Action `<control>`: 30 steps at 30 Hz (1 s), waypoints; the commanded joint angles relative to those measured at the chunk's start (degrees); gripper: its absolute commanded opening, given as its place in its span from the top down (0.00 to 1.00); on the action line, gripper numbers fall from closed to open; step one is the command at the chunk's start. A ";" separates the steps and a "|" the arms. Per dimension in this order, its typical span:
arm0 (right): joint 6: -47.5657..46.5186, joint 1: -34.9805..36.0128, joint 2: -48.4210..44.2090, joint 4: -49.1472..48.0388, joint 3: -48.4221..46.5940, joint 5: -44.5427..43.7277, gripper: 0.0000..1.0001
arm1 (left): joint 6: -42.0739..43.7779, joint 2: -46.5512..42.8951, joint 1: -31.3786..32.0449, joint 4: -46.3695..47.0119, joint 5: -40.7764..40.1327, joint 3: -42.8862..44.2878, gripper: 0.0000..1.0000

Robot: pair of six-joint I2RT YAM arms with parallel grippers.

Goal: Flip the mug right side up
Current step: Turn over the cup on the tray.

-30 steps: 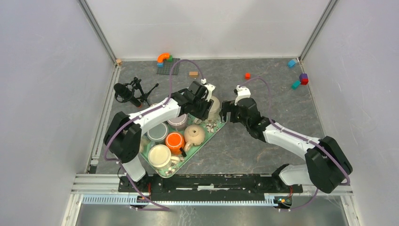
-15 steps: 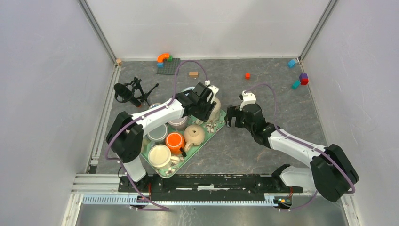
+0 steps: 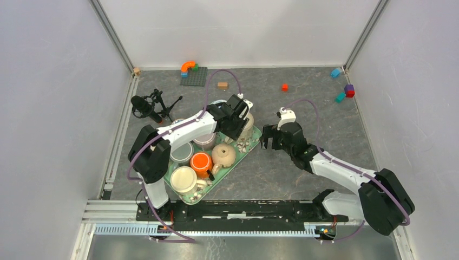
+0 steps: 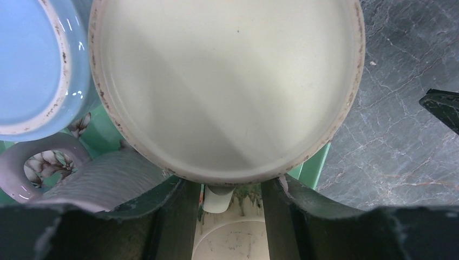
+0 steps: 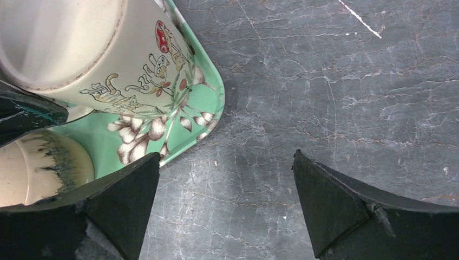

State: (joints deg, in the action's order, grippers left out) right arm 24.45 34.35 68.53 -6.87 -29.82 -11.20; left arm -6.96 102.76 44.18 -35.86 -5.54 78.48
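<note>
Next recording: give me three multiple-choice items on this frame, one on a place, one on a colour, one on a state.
1. Where does the cream mug stand?
A outside the tray
B in a corner of the tray
C held in mid-air

2. What colour is the tray?
A green
B red
C black

3. How is the right gripper?
A shut on the mug
B shut on nothing
C open, over the table

Answers:
1 B, the right wrist view shows the mug inside the tray's rounded corner.
2 A, its floor and rim are green, with painted flowers.
3 C, its jaws stand wide apart with only grey table between them.
</note>
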 commanded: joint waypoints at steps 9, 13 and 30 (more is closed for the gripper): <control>0.23 -0.55 -1.14 -2.62 0.97 0.15 0.02 | 3.27 1.80 0.11 4.42 -2.05 1.08 0.54; 0.15 -0.52 -0.95 -2.76 1.15 0.20 0.02 | 3.27 1.68 0.11 6.22 -2.27 -0.17 0.56; -0.51 -0.61 -2.48 -3.62 1.70 1.51 0.02 | 1.49 -3.50 0.11 19.83 -4.11 -7.22 0.98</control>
State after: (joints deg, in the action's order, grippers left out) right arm 24.25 34.00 67.99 -7.70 -28.60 -10.50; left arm -4.86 101.62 44.60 -29.80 -8.08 72.44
